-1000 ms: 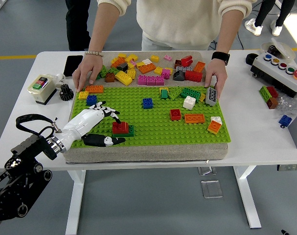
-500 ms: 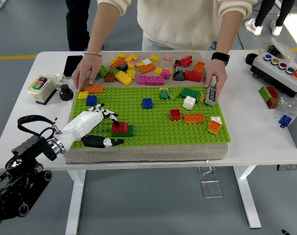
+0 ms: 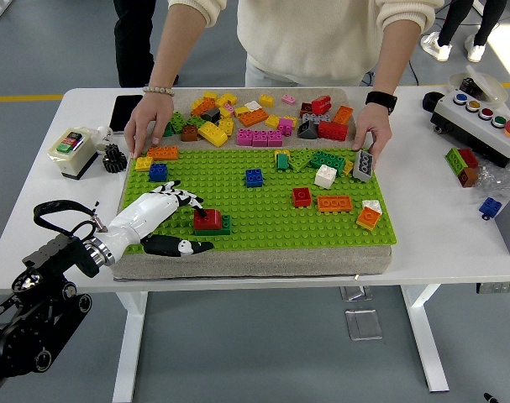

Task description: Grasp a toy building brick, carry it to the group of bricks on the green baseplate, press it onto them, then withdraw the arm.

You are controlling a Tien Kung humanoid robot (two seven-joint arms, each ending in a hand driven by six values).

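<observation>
Near the near left corner of the green baseplate [image 3: 263,206], the left hand [image 3: 158,220] has moved down a little onto the red brick [image 3: 207,219] over the last second, its white fingers [image 3: 186,198] loosely spread and holding nothing, with a fingertip on the brick. That red brick sits pressed on a dark green brick [image 3: 220,227] near the baseplate's front left, and it has not shifted, but the pressing is still going on. The right hand is not in view. At the baseplate's far edge a person rests one hand [image 3: 149,122] by its far left corner and the other hand [image 3: 368,138] at its right side against a grey brick [image 3: 363,165]; both have stayed put, seemingly steadying it. The baseplate lies on a grey foam pad on a white table [image 3: 439,227], with loose bricks [image 3: 255,122] heaped behind it, a button box [image 3: 481,122] to its right, a phone [image 3: 125,112] and a small switch box [image 3: 72,149] to its left. Grey floor surrounds the table.
</observation>
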